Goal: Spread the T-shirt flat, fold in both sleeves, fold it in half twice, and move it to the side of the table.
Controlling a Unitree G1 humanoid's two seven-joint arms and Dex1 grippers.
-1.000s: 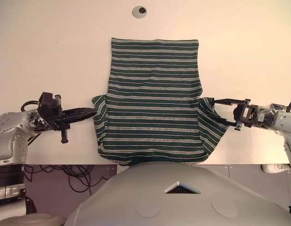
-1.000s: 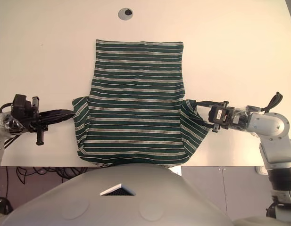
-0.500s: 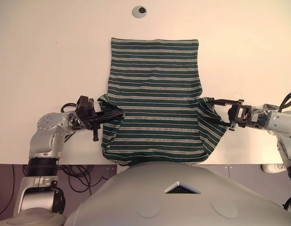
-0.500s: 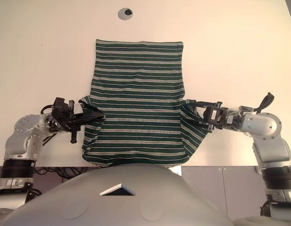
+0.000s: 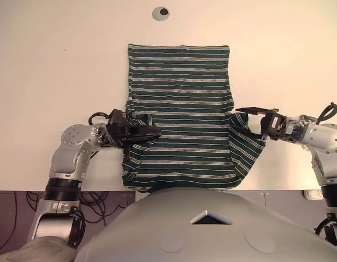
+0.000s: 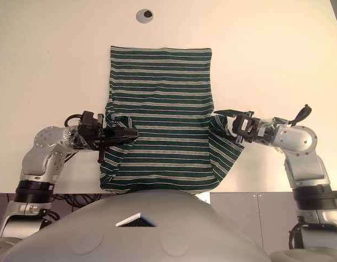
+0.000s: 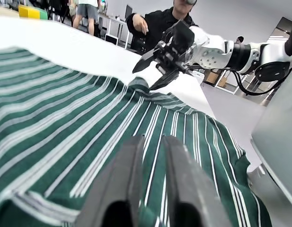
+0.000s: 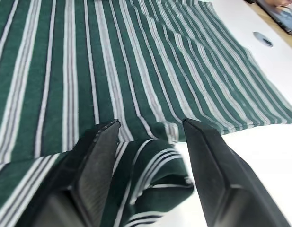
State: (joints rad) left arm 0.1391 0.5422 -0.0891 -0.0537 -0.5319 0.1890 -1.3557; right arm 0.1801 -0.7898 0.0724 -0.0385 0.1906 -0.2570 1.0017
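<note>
Near edge of the pale cream table [image 5: 59,65]: the dark green T-shirt with thin white stripes [image 5: 179,93] lies lengthwise, roughly centred between the table's left and right edges. Its near end reaches the near edge. Cloth mostly flat, with a few soft wrinkles across the middle.

Left side, near half of the shirt: left gripper [image 5: 155,132] sits over the shirt's left margin, pointing inward toward the table's right edge. Fingers [image 7: 129,184] pressed almost together, only a sliver of gap, pinching a fold of striped cloth. The left sleeve [image 5: 133,117] is turned in over the body, bunched just beside the fingers. The shirt's left outline here runs nearly straight.

Right side, same depth: right gripper [image 5: 249,123] at the shirt's right margin, fingers partly open. The right sleeve [image 5: 247,146] sticks out toward the table's right edge, rumpled, with its folded edge lying between the parted fingers. Cannot tell whether either finger touches the cloth.

Far half: the body lies smooth, its straight hem square to the table's far edge and well short of it.

Beyond the hem, close to the far edge: a small round grey cable port with a dark hole [image 5: 161,13], apart from the shirt.
</note>
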